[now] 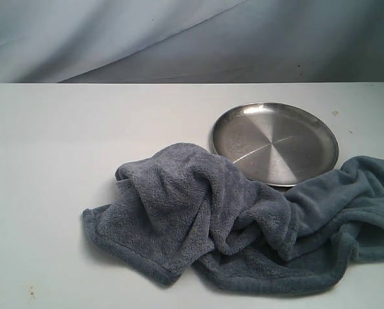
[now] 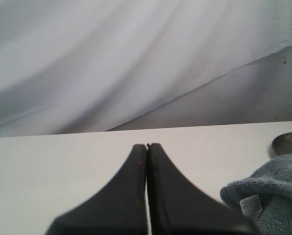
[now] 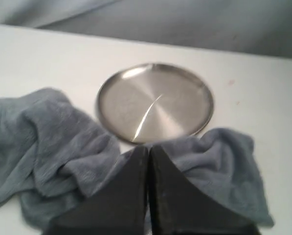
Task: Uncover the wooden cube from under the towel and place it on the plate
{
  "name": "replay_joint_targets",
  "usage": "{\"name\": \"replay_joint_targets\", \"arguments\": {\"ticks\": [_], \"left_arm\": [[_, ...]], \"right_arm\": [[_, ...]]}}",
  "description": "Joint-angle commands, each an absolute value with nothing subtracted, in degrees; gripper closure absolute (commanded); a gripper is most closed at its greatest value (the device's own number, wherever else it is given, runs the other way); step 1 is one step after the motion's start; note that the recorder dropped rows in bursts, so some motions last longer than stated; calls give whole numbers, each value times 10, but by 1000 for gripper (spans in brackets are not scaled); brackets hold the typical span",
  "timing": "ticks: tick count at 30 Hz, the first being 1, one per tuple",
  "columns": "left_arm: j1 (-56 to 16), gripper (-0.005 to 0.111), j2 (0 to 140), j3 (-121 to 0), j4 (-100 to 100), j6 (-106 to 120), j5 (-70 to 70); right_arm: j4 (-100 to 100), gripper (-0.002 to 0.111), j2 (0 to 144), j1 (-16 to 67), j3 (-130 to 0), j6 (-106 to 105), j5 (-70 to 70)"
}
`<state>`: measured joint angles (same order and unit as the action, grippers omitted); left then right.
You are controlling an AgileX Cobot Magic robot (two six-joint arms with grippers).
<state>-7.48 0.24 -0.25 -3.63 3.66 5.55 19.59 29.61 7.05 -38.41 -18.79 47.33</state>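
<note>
**Exterior view.** The towel (image 1: 198, 212) lies crumpled on the tabletop (image 1: 50, 161), and its far edge touches the near rim of the plate (image 1: 275, 141). The plate sits at about 3 o'clock from the towel's highest fold and is bare. The wooden cube is not visible, so it is presumably under the cloth. Neither arm appears.

**Left wrist view.** The left end effector (image 2: 147, 146) has its fingers pressed together on nothing. It is clear of the towel (image 2: 263, 191), whose label shows.

**Right wrist view.** The right end effector (image 3: 148, 148) is likewise closed and empty. It is moving, still short of the towel (image 3: 53, 142), with the plate (image 3: 155, 103) beyond.

**Step.** Uncovering has not begun. The next move calls for opening one end effector, pinching a fold and drawing the cloth away from the plate.
</note>
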Motion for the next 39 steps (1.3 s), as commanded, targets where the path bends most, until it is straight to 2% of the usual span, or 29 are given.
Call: {"name": "replay_joint_targets", "arguments": {"ticks": [1,6,17,23,28,32,39], "left_arm": [[-74,107,0,0,-38,35,49],[-74,107,0,0,-38,35,49],[-74,107,0,0,-38,35,49],[-74,107,0,0,-38,35,49],[-74,107,0,0,-38,35,49],[-74,107,0,0,-38,35,49],[-74,107,0,0,-38,35,49]], "right_arm": [[239,108,385,70,-388,-207,528],[232,108,479,102,-388,-207,540],[88,108,698,327,-534,-35,490],[36,108,790,413,-602,-6,450],[33,108,822,445,-608,20,391],[107,108,834,449,-608,15,353],[174,108,897,464,-608,-85,360]]}}
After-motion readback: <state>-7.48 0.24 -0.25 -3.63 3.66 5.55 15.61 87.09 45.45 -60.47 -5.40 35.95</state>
